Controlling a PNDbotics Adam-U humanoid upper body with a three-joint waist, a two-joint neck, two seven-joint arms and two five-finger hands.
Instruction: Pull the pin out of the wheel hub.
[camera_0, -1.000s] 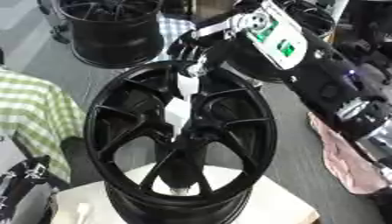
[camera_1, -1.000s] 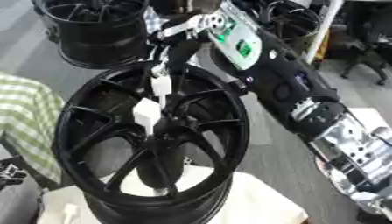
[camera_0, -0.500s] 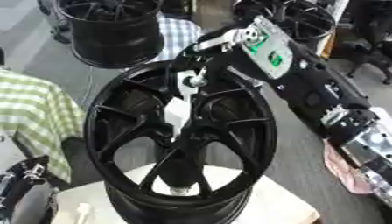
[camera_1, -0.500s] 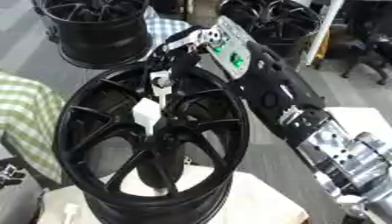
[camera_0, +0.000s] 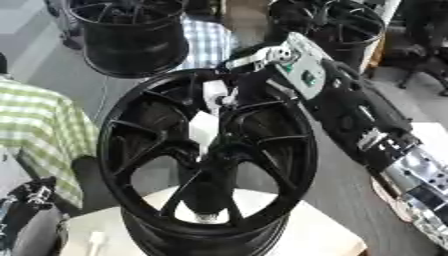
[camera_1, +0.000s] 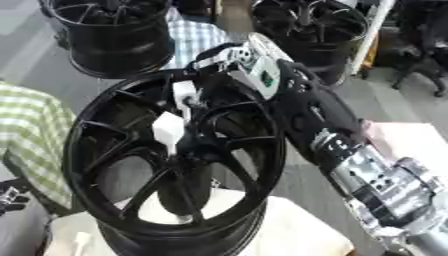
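My right hand (camera_0: 229, 95) reaching in from upper right, over hub (camera_0: 206, 150) rim. White pin (camera_0: 203, 129) at hub centre, long axis roughly along wheel axle, pointing toward camera. Fingers at pin's upper end; can't tell if closed on it. Left hand partly in view at lower left. Pull along axle, outward.

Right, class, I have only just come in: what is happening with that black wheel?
The robot's right hand reaches over the rim into the middle of the face-up black wheel, at the white pin in the hub. The pin sits in the hub, not yet out. How the fingers lie is hidden. The left hand shows partly at lower left.
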